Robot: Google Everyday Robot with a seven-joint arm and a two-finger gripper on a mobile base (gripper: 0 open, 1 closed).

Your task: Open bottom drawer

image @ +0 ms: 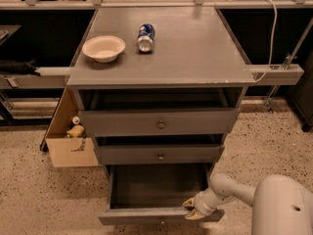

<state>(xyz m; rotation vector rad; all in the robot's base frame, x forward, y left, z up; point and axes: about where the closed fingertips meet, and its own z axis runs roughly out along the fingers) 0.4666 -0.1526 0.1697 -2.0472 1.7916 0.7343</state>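
The grey cabinet (161, 77) has three drawers. The top drawer (159, 123) and the middle drawer (159, 155) are pushed in, each with a small round knob. The bottom drawer (156, 186) is pulled well out and its empty dark inside shows; its slim front panel (146, 215) lies near the bottom edge. My gripper (193, 208) is at the right end of that front panel, at the drawer's front right corner, fingers pointing left. My white arm (234, 192) comes in from the lower right.
A white bowl (103, 48) and a blue can (145, 36) lying on its side are on the cabinet top. An open cardboard box (68, 138) with small items stands on the floor left of the cabinet. A shelf rail with cables (279, 72) is to the right.
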